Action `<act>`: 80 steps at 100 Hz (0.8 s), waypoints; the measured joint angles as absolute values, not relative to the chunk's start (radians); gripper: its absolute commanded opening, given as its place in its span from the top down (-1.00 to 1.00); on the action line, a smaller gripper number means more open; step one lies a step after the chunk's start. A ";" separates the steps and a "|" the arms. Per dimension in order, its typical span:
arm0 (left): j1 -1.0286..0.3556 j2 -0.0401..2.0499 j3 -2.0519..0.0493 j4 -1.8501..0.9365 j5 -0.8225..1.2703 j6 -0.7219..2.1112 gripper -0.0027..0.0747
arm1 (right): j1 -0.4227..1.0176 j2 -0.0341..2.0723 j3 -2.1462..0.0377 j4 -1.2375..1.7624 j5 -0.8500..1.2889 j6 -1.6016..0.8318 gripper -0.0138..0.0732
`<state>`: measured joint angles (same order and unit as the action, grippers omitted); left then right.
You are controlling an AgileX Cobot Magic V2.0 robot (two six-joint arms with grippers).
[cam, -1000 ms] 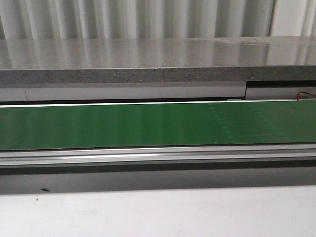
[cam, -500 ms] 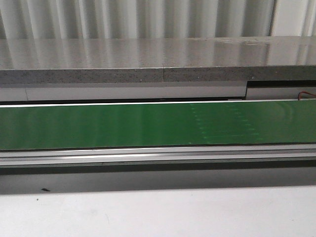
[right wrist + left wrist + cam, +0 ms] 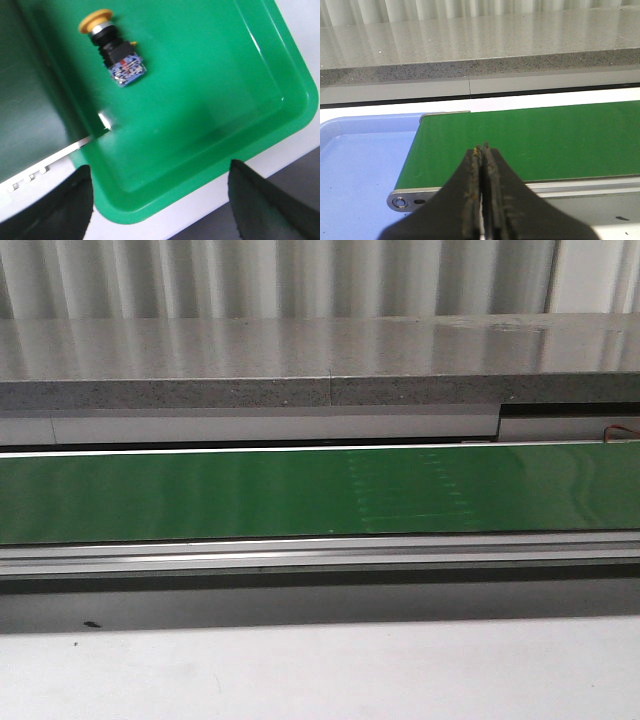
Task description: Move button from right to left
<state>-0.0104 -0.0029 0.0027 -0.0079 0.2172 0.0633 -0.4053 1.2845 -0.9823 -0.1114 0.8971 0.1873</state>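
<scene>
While only the green belt (image 3: 200, 495) is shown in the front view, the left gripper (image 3: 483, 150) is seen pressed together beside a blue tray (image 3: 360, 170), and the button (image 3: 112, 47) is seen lying in a green tray (image 3: 210, 100) under the widely spread right gripper (image 3: 160, 200).

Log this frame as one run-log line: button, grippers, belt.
button: on its side in green tray, ungrasped | right gripper: open above tray | left gripper: shut over green belt
</scene>
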 measured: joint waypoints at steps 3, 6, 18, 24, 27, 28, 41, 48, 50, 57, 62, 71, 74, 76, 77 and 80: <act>-0.010 -0.003 0.003 -0.008 0.217 0.063 0.99 | -0.416 1.312 -0.994 -0.111 0.897 0.187 -0.60; -0.010 -0.003 0.003 -0.008 0.217 0.063 0.99 | -0.427 1.349 -1.005 -0.111 0.897 0.187 -0.60; -0.010 -0.003 0.003 -0.008 0.217 0.063 0.99 | -0.445 1.479 -1.058 -0.111 0.897 0.175 -0.60; -0.010 -0.003 0.003 -0.008 0.217 0.063 0.99 | -0.447 1.539 -1.094 -0.111 0.895 0.161 -0.60; -0.010 -0.003 0.003 -0.008 0.217 0.063 0.98 | -0.447 1.575 -1.112 -0.111 0.895 0.146 -0.60; -0.010 -0.003 0.003 -0.008 0.217 0.063 0.99 | -0.447 1.582 -1.116 -0.109 0.895 0.142 -0.60; -0.010 -0.003 0.003 -0.008 0.217 0.063 0.99 | -0.447 1.712 -1.196 -0.062 0.897 0.048 -0.60; -0.010 -0.003 0.003 -0.008 0.217 0.063 0.99 | -0.447 1.779 -1.236 -0.027 0.897 -0.023 -0.60; -0.010 -0.003 0.003 -0.008 0.217 0.063 0.98 | -0.447 1.799 -1.249 -0.020 0.899 -0.047 -0.60; -0.010 -0.003 0.003 -0.008 0.217 0.063 0.99 | -0.447 1.860 -1.291 0.012 0.908 -0.117 -0.60; -0.010 -0.003 0.003 -0.008 0.217 0.063 0.98 | -0.447 1.898 -1.322 0.033 0.915 -0.155 -0.60; -0.010 -0.003 0.003 -0.008 0.217 0.063 0.99 | -0.447 1.959 -1.377 0.043 0.926 -0.193 -0.58; -0.010 -0.003 0.003 -0.008 0.217 0.063 0.99 | -0.447 1.976 -1.392 0.045 0.934 -0.202 -0.54; -0.010 -0.003 0.003 -0.008 0.217 0.063 0.99 | -0.447 1.987 -1.401 0.045 0.937 -0.212 -0.49; -0.010 -0.003 0.003 -0.008 0.217 0.063 0.99 | -0.447 1.991 -1.404 0.045 0.939 -0.215 -0.47; -0.010 -0.003 0.003 -0.008 0.217 0.063 0.99 | -0.447 2.004 -1.418 0.047 0.945 -0.228 -0.39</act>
<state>-0.0104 -0.0029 0.0027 -0.0079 0.2172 0.0633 -0.4466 2.0036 -1.4178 0.0473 0.9446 -0.2277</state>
